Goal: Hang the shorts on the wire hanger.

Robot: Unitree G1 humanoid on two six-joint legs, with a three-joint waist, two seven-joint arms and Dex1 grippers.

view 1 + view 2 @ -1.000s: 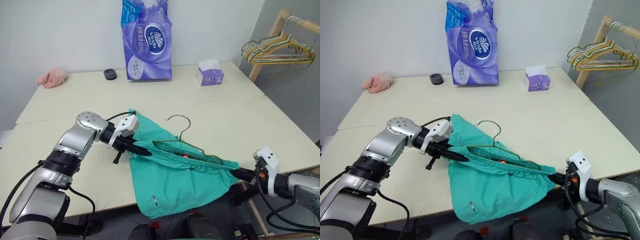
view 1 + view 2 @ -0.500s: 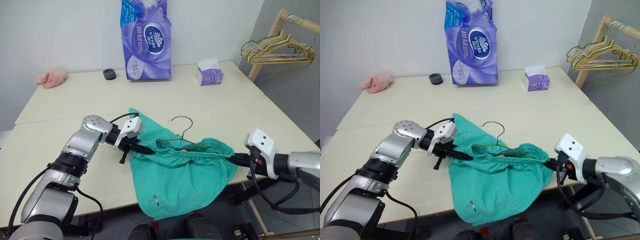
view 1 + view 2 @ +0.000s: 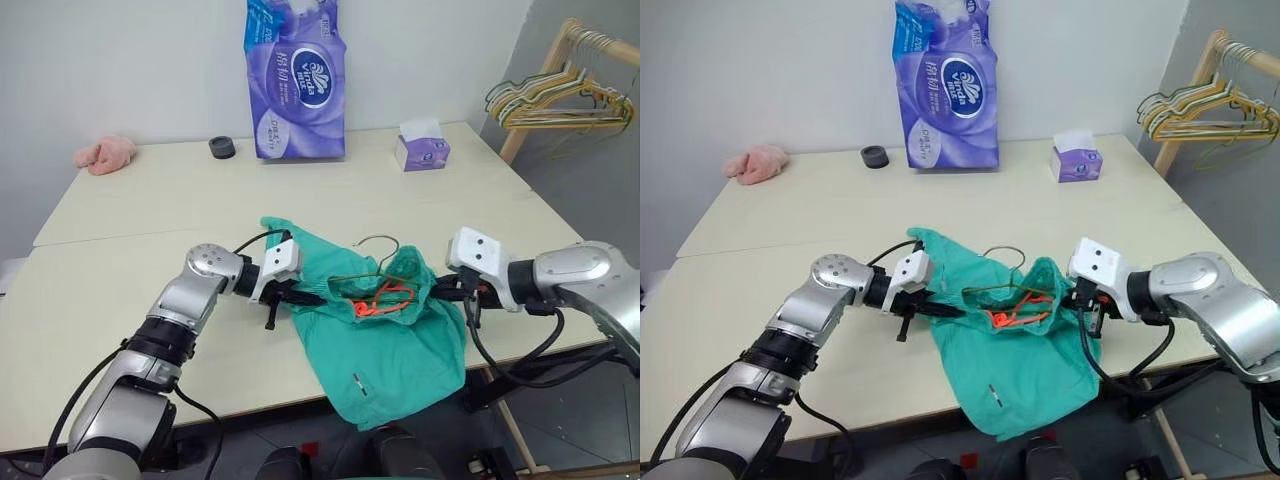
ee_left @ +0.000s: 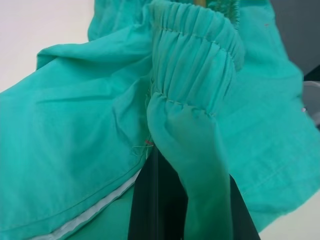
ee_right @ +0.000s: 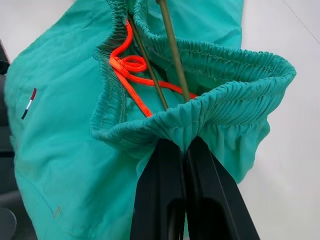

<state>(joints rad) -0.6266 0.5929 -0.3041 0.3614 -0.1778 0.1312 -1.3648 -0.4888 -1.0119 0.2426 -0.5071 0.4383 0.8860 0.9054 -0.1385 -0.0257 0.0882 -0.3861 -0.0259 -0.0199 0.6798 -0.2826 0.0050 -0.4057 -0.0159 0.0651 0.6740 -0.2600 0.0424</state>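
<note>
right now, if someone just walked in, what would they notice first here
The teal shorts stand out first, held at the table's near edge between the left gripper and the right gripper, each shut on the waistband, with the legs hanging past the edge. An orange drawstring and the wire hanger show in the open waist. Behind, a purple tissue pack stands by the wall.

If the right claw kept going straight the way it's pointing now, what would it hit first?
The right claw is shut on the shorts waistband. Straight ahead lie the wire hanger and orange drawstring inside the waistband, probably the wire first; depth is unclear.
</note>
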